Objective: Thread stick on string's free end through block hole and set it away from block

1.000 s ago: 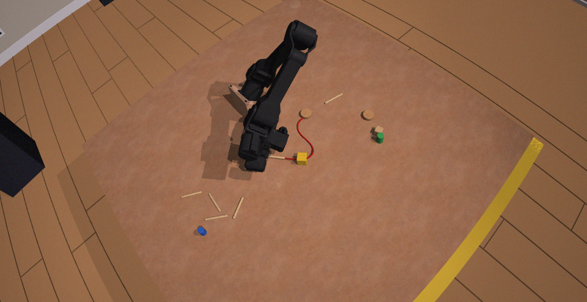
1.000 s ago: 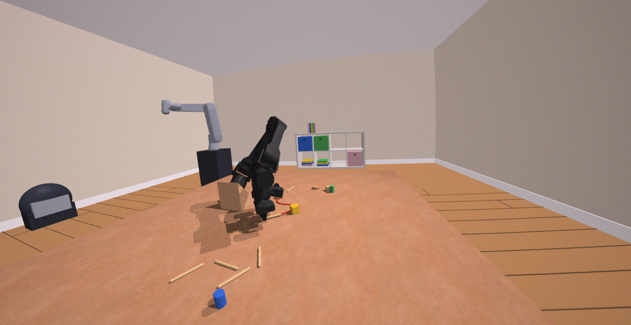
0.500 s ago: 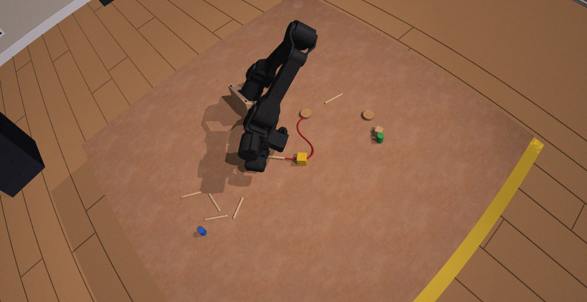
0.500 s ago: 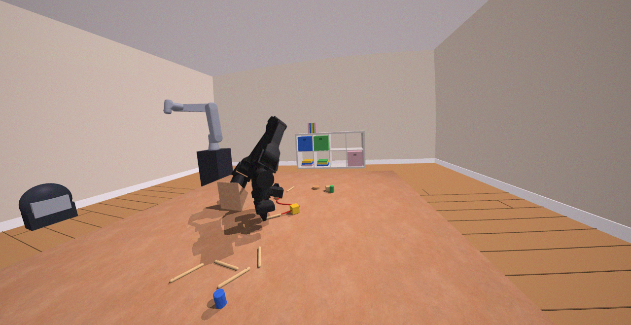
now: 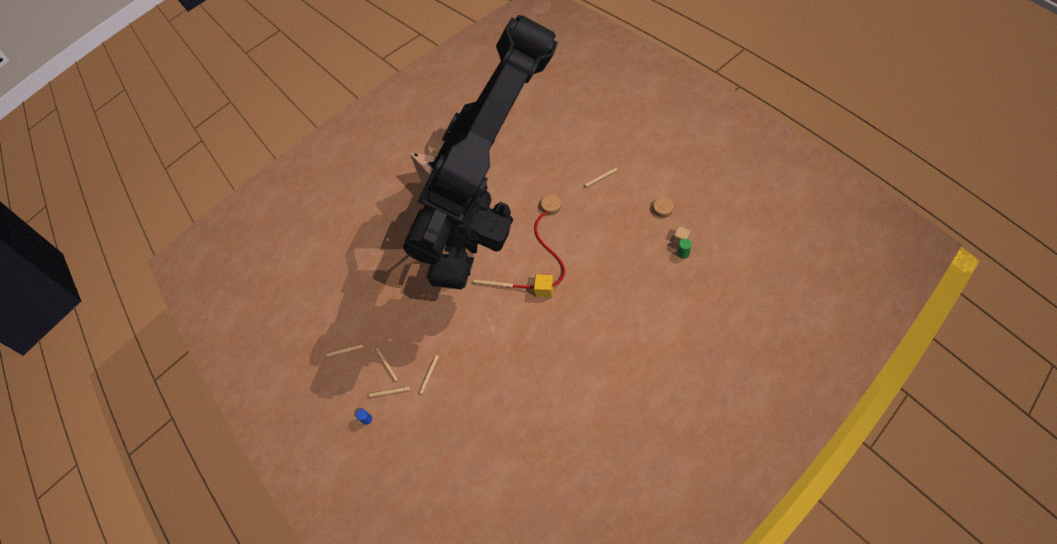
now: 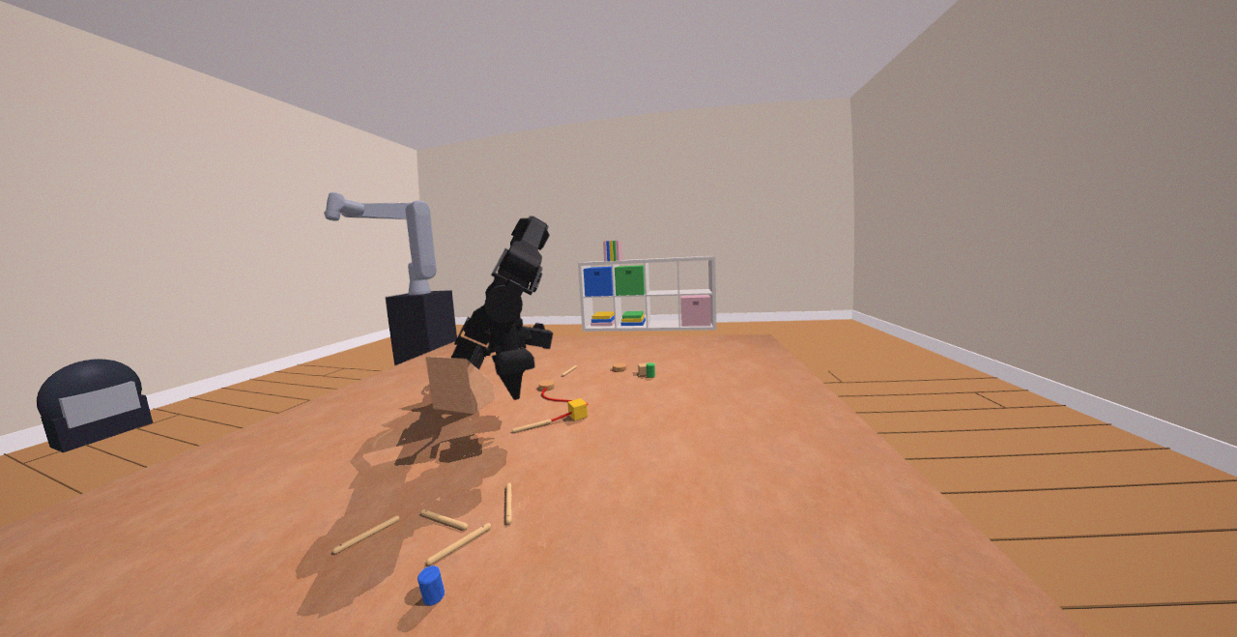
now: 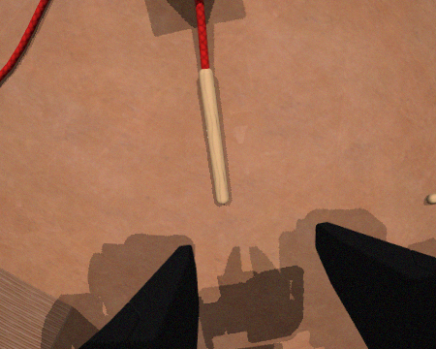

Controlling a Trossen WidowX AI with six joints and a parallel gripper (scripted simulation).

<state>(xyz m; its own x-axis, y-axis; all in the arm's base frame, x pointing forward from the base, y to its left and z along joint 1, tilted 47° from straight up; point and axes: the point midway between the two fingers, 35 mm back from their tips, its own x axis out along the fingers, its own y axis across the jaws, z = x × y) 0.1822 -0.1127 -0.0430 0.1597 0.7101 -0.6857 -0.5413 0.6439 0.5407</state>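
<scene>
The table [image 5: 739,393] carries everything, a broad reddish-brown top with the black arm leaning over its middle. The arm's tool [image 7: 256,252] hangs above the surface with its two dark fingers standing well apart and nothing between them, the table and their own shadow showing through the gap; it sits just short of the near tip of the stick, lifted off it. That placing reads as a release: the stick lies flat on the table on the far side of the block from the button, so the threading looks done and what remains is likely to open wider and draw off. The yellow block [image 5: 542,285] rests on the table, a small cube with wood grain, and the red string [image 5: 550,241] curves from the round wooden button [image 5: 549,204] round to the block and comes out of its other face, touching the stick's end. The stick [image 7: 214,136] is a thin pale dowel, straight, pointing away from the block, near it rather than well apart. Other things lie clear of this: a second wooden disc [image 5: 662,205], a green cylinder [image 5: 684,247], a blue cylinder [image 5: 362,415], and loose sticks [image 5: 399,374] scattered nearer the table's edge.
</scene>
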